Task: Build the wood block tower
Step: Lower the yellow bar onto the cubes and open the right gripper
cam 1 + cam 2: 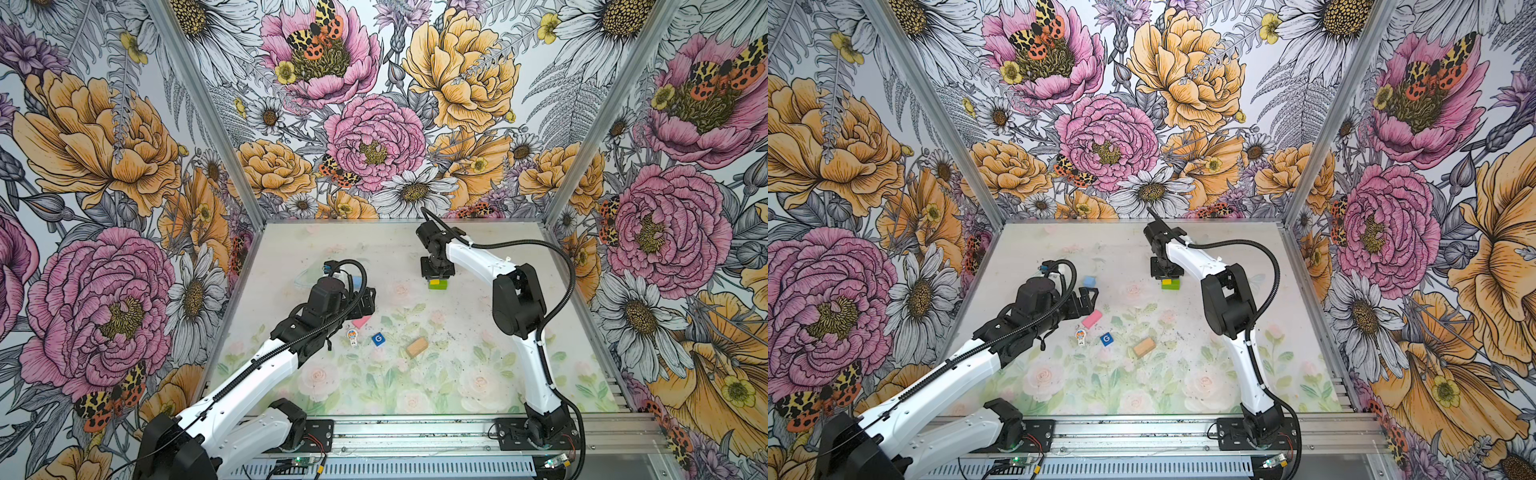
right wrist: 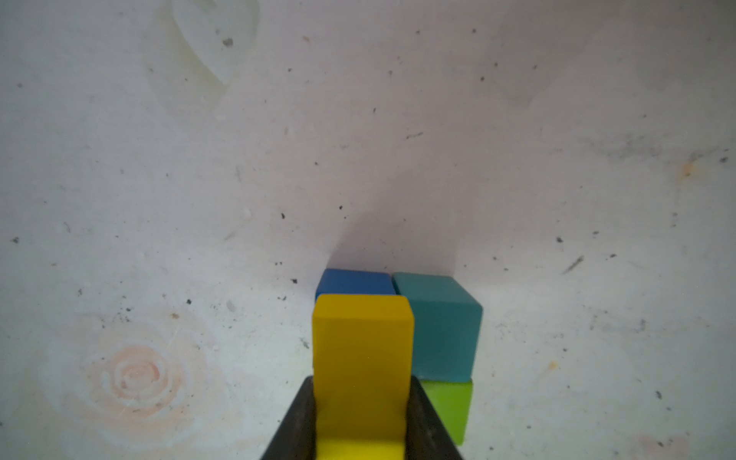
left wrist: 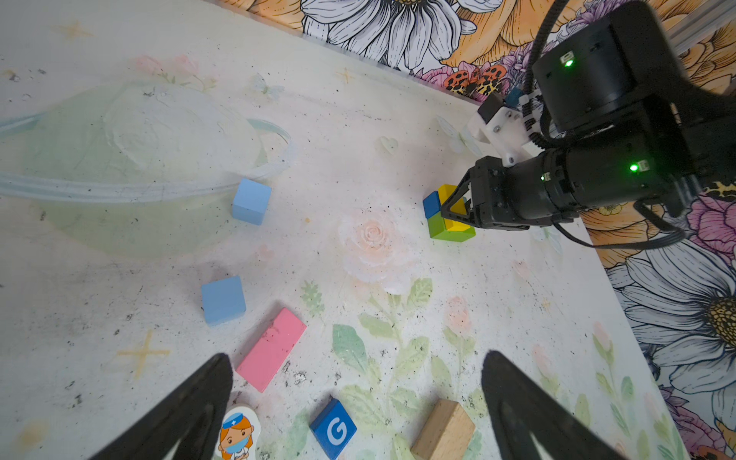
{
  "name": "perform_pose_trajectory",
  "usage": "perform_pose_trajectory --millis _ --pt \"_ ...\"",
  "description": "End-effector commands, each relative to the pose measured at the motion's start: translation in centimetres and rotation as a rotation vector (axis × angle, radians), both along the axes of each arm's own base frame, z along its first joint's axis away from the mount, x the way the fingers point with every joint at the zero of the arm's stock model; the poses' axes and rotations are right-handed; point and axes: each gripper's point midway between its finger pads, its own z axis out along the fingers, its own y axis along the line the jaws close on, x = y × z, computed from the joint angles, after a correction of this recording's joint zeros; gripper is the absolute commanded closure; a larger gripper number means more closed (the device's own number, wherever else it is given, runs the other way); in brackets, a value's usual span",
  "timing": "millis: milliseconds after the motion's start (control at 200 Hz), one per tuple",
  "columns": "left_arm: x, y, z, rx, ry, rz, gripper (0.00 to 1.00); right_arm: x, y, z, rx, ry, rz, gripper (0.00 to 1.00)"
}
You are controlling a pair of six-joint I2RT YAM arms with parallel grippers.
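Note:
My right gripper (image 2: 361, 382) is shut on a yellow brick (image 2: 362, 350). It holds the brick low over a green brick (image 2: 448, 406), beside a teal cube (image 2: 442, 326) and a dark blue cube (image 2: 352, 280). In both top views this cluster sits at the table's middle back, with the yellow brick (image 1: 434, 282) under the right gripper (image 1: 436, 277). My left gripper (image 3: 357, 358) is open and holds nothing. It hovers above a pink brick (image 3: 271, 349), a white toy figure (image 3: 237, 434), a blue G block (image 3: 333, 428) and a tan brick (image 3: 444, 432).
Two light blue cubes (image 3: 251, 201) (image 3: 223, 300) lie beyond the pink brick, next to a clear plastic bowl (image 3: 139, 159). Flowered walls close the table on three sides. A metal rail (image 1: 415, 432) with both arm bases runs along the front edge.

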Motion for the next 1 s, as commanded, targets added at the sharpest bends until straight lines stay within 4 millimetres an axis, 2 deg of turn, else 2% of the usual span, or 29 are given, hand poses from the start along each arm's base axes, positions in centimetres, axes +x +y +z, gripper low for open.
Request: perform_pose_trajectory --millis 0,290,475,650,996 --pt "0.4 0.0 1.2 -0.013 -0.035 -0.009 0.01 0.8 0.2 0.0 0.016 -0.009 -0.019 0.70" --pt "0.4 0.1 1.0 -0.012 -0.034 -0.006 0.01 0.9 0.2 -0.5 0.019 -0.001 -0.023 0.69" --pt "0.5 0.3 1.0 -0.012 -0.032 -0.002 0.01 0.8 0.2 -0.5 0.023 0.003 -0.025 0.63" --pt "0.4 0.3 1.1 -0.013 -0.034 -0.003 0.01 0.9 0.2 0.1 0.034 -0.005 -0.031 0.56" --pt "0.2 0.6 1.3 -0.018 -0.040 0.004 0.01 0.5 0.6 1.7 0.070 -0.019 -0.036 0.53"
